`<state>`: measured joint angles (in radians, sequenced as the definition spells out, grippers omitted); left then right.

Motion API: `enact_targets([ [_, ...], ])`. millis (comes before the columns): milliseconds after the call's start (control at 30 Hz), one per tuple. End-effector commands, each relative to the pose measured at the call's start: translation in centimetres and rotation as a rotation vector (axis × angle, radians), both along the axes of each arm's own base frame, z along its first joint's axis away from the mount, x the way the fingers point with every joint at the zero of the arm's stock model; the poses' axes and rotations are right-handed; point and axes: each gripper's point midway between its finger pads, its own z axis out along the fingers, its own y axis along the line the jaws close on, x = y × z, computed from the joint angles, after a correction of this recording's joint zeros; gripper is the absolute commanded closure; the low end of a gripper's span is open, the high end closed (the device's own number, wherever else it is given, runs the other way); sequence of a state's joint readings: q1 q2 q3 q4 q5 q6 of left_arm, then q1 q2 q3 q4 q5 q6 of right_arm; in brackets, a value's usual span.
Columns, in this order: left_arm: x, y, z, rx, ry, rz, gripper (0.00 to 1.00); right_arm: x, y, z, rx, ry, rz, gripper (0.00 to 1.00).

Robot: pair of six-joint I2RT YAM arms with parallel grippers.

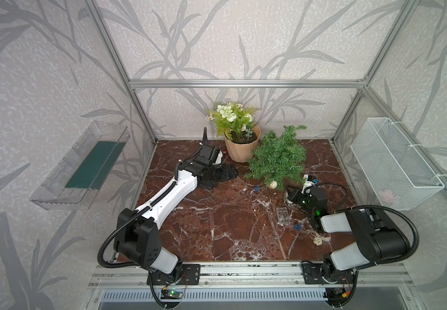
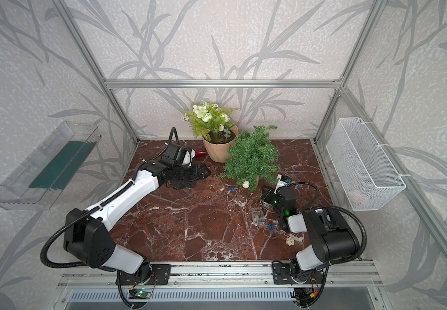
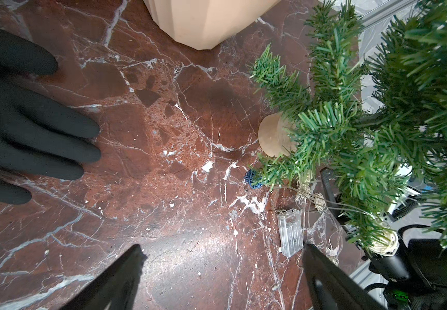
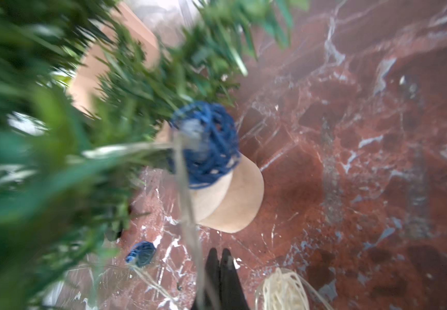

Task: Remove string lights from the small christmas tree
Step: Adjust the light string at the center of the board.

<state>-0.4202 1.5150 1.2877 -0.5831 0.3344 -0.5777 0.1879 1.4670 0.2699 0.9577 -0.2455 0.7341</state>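
The small christmas tree point(image 1: 278, 158) point(image 2: 251, 158) leans right of the table's middle; its tan base point(image 3: 273, 137) point(image 4: 233, 201) rests on the marble. The string lights trail from its lower branches over the table: battery box point(image 1: 283, 215) point(image 3: 290, 233), blue balls point(image 1: 256, 189) point(image 1: 297, 227), cream balls point(image 1: 273, 184) point(image 1: 317, 240). One blue ball point(image 4: 203, 145) hangs by the branches. Its wire runs taut down into my right gripper point(image 4: 219, 252) point(image 1: 288, 188), which is shut on it just short of the base. My left gripper point(image 3: 222, 248) point(image 1: 211, 182) is wide open and empty, left of the tree.
A peach pot of white flowers point(image 1: 241, 150) stands behind the tree. A black glove point(image 3: 29, 120) point(image 1: 226, 171) lies by my left gripper. A white wire basket point(image 1: 394, 163) hangs on the right wall, a clear tray point(image 1: 82, 166) on the left wall.
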Motion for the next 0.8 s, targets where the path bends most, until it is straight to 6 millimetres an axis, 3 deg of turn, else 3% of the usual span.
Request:
enact_targets([
  [0,0.4,0.2,0.2,0.006,0.002,0.012,0.06,-1.1,-1.1,-0.1,-0.024,0.033,-0.039,1.00],
  [367,0.8,0.2,0.1,0.002,0.001,0.025,0.07,-4.2,-5.3,0.7,-0.043,0.095,-0.128,1.00],
  [767,1.5,-0.1,0.3,-0.003,-0.009,0.025,0.07,-4.2,-5.4,6.1,-0.089,0.019,-0.068,1.00],
])
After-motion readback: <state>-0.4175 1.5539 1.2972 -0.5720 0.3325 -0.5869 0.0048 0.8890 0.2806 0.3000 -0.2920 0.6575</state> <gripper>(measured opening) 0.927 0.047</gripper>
